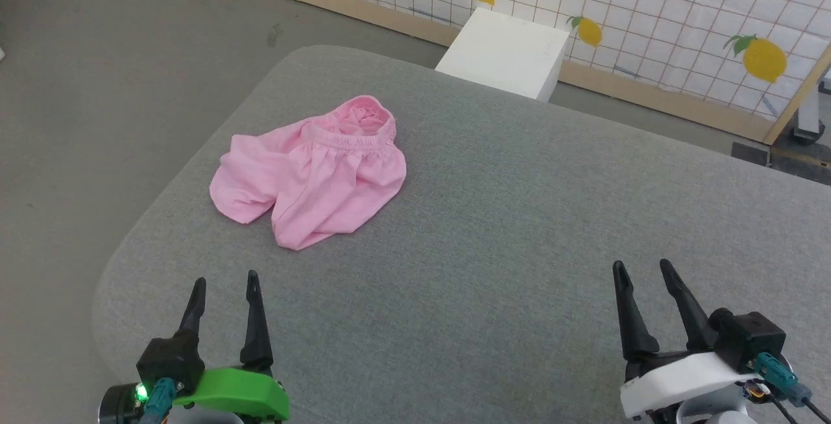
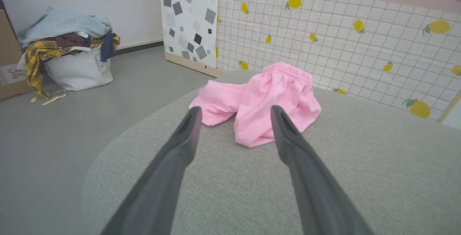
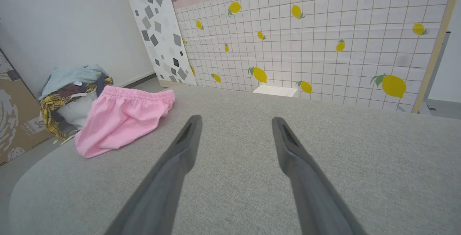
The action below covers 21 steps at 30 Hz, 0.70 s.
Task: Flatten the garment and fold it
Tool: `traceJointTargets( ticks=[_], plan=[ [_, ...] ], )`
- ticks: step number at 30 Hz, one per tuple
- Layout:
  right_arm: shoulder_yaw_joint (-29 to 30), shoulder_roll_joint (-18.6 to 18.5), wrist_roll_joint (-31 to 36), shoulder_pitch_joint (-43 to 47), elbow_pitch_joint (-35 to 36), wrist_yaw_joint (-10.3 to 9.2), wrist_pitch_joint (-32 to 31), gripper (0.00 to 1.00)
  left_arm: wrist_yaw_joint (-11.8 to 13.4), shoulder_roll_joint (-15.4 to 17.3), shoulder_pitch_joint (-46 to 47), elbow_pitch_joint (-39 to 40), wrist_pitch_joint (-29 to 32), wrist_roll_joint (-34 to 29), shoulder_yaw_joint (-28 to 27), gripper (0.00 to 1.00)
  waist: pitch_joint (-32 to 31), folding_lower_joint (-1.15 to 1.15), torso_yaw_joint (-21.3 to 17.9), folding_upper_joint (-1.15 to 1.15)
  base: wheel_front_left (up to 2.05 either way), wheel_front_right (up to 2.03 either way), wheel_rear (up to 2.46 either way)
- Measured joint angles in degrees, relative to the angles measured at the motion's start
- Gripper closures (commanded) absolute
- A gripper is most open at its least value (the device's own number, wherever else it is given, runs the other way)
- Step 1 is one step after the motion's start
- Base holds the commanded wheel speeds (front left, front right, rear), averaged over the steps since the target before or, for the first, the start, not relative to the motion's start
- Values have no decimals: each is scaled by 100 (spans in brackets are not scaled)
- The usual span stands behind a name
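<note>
Your left tool point(image 1: 226, 278) and right tool point(image 1: 641, 264) hover spread and empty above the near edge of the table point(image 1: 493, 236). The garment point(image 1: 311, 174) lies crumpled ahead of the left one; take both ends of its waistband point(image 1: 350, 139) and draw them apart evenly.

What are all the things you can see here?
shorts: one, pink, crumpled on the table, far left
table: one, grey, before the robot
block: one, white, on the floor behind the table
wall: one, white with yellow lemons, behind the block
panel: one, white with grey squares, left of the wall
bag: one, white, on the floor
clothes: a heap, pale blue, yellow check, dark, on the bag
carton: one, brown, beside the bag
left gripper: one, dark fingers, open, near left
right gripper: one, dark fingers, open, near right
</note>
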<state>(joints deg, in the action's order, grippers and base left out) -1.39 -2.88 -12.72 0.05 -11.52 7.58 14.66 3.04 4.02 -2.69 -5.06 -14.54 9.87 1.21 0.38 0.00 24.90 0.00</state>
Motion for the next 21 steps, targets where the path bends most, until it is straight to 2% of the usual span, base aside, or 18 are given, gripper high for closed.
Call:
traceJointTargets(
  ticks=[4, 9, 13, 16, 21],
  plan=[
    [0, -1, 0, 0, -7, 0, 0, 0, -5, 27, 4, -32, -1, -4, -1, 0, 10, 0, -59, 0, 0, 0, 0],
    [-5, -1, 3, -5, 5, 0, 0, 0, -242, 247, 337, -367, 135, 14, 57, 0, 90, 0, -114, 0, 0, 0, 0],
    [-20, 2, 78, -92, 16, 0, 0, 0, -558, 469, 1225, -827, 757, 333, 10, 0, 230, 0, -173, 0, 0, 0, 0],
    [-40, 1, 182, -299, 54, 0, 0, 0, -810, 639, 2123, -1412, 1500, 743, -23, 0, 416, 0, -249, 0, 0, 0, 0],
    [-30, 4, 283, -554, 121, 0, -10, 0, -966, 1043, 3268, -2292, 2480, 1151, 105, 0, 758, 0, -459, 0, 0, 0, 0]
  ],
)
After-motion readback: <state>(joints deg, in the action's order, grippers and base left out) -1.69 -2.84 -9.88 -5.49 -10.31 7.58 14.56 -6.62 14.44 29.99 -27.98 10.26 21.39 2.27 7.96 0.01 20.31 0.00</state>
